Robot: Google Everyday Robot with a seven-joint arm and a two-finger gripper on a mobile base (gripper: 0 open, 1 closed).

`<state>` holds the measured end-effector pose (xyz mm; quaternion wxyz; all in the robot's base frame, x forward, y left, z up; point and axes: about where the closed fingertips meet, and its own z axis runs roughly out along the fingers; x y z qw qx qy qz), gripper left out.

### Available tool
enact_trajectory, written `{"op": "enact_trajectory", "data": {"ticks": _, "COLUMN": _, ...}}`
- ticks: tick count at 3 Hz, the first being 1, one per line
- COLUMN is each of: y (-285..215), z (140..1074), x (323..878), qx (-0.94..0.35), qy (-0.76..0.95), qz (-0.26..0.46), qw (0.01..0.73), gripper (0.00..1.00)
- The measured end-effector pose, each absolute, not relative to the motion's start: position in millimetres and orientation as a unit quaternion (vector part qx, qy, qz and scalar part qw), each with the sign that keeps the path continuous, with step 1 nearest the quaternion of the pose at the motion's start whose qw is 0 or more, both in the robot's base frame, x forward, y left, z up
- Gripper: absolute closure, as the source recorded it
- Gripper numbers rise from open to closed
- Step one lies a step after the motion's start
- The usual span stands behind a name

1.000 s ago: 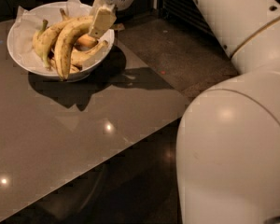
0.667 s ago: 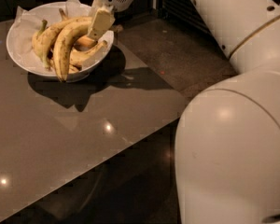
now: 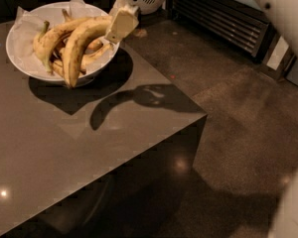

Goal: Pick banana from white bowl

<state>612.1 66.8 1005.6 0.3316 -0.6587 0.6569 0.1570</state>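
The white bowl [image 3: 14, 51] with paper lining stands at the table's far left. My gripper [image 3: 118, 28] is over the bowl's right rim, shut on the stem end of the long, curved, freckled yellow banana [image 3: 82, 41]. The banana hangs down and left across the bowl, its dark tip near the bowl's front rim. Its curved shadow falls on the table [image 3: 49, 152] to the right of the bowl. A similar long banana with a greenish stem [image 3: 48, 37] and smaller bruised bananas [image 3: 97, 53] lie in the bowl.
The dark table's right edge and near corner [image 3: 201, 115] drop to a speckled floor. A dark slatted grille [image 3: 223, 19] runs along the back right. Parts of my white arm fill the top right and bottom right corners.
My gripper has shifted slightly right with the banana still in it. My arm's large white body has swung out of the foreground to the right, uncovering the table corner and floor.
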Motion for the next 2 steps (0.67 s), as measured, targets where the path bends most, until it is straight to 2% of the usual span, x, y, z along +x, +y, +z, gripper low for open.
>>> {"op": "enact_trajectory", "data": {"ticks": 1, "y": 44.5, "z": 1005.1, "x": 575.4, "qx": -0.621, "qy": 0.687, "qz": 0.151, "qw": 0.345, "gripper": 1.0}}
{"op": "enact_trajectory", "data": {"ticks": 2, "y": 42.0, "z": 983.6, "x": 568.6, "qx": -0.623, "qy": 0.695, "qz": 0.153, "qw": 0.326, "gripper": 1.0}}
